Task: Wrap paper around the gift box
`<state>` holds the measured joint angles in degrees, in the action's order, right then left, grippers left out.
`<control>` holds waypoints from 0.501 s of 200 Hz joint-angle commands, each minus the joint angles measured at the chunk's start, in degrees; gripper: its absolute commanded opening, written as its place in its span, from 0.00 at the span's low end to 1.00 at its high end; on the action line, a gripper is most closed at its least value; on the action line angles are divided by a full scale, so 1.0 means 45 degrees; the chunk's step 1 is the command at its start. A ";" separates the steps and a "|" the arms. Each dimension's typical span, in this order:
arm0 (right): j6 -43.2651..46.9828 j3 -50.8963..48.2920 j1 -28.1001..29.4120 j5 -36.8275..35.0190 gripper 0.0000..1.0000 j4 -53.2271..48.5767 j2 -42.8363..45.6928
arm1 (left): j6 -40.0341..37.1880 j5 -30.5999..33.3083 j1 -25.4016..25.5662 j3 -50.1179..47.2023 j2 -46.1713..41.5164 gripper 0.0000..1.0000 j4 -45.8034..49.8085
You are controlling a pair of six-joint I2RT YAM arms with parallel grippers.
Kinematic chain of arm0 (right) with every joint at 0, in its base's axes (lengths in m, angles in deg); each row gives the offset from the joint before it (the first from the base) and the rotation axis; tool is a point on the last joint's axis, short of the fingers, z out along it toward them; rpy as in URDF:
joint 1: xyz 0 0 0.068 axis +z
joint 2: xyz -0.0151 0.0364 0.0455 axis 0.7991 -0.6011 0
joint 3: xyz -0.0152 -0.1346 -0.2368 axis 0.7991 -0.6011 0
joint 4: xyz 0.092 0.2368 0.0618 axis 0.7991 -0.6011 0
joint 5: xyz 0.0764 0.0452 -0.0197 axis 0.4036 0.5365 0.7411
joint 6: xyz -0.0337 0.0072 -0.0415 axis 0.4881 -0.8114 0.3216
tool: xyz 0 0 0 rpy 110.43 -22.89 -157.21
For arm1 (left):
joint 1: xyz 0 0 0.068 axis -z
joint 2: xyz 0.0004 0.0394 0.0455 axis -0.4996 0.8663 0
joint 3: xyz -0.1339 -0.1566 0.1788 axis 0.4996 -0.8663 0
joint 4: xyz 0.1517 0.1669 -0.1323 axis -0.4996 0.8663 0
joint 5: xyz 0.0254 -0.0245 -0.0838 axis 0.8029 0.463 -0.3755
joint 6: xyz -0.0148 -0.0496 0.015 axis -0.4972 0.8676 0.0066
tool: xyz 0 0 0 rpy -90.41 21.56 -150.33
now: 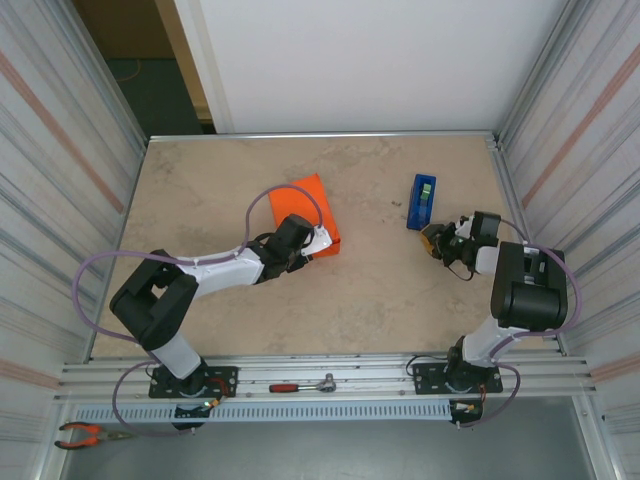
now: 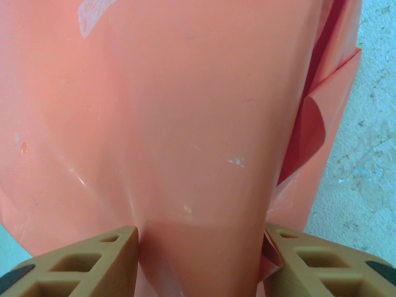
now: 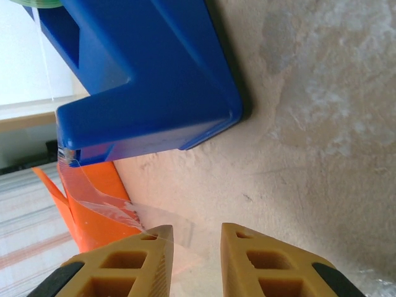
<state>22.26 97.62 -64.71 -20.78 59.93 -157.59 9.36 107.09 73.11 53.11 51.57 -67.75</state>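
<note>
The gift box [image 1: 298, 205] lies left of the table's middle, covered in orange paper [image 2: 185, 124]. My left gripper [image 1: 318, 240] is part open around its near right end. In the left wrist view the fingers [image 2: 201, 263] press on both sides of the paper-covered box, and a loose paper flap [image 2: 309, 130] folds open at the right. My right gripper [image 1: 432, 240] sits just in front of the blue tape dispenser [image 1: 422, 200]. Its jaws [image 3: 197, 247] stand open over bare table. A clear tape strip [image 3: 105, 201] runs from the dispenser [image 3: 148, 80] to the right gripper's fingertips.
The stone-look table [image 1: 380, 290] is enclosed by striped cloth curtains on the left and right. A red-handled tool [image 1: 300, 385] lies on the front rail between the arm bases. Orange pliers [image 1: 85, 435] lie below the rail at the left.
</note>
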 commanded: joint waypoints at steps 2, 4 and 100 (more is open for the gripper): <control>0.0284 0.0006 -0.0065 0.0224 0.25 -0.0193 0.0170 | 0.0428 -0.0795 0.0082 -0.0113 0.0407 0.51 0.1405; 0.0286 0.0014 -0.0065 0.0218 0.25 -0.0190 0.0152 | 0.0431 -0.0786 0.0082 -0.0104 0.0414 0.51 0.1410; 0.2194 0.0835 -0.1152 -0.0296 0.41 -0.2812 0.2062 | 0.0408 -0.0782 0.0082 -0.0064 0.0483 0.51 0.1480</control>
<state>28.10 98.47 -67.24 -21.09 52.22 -151.65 9.36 107.06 73.11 53.29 51.57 -67.40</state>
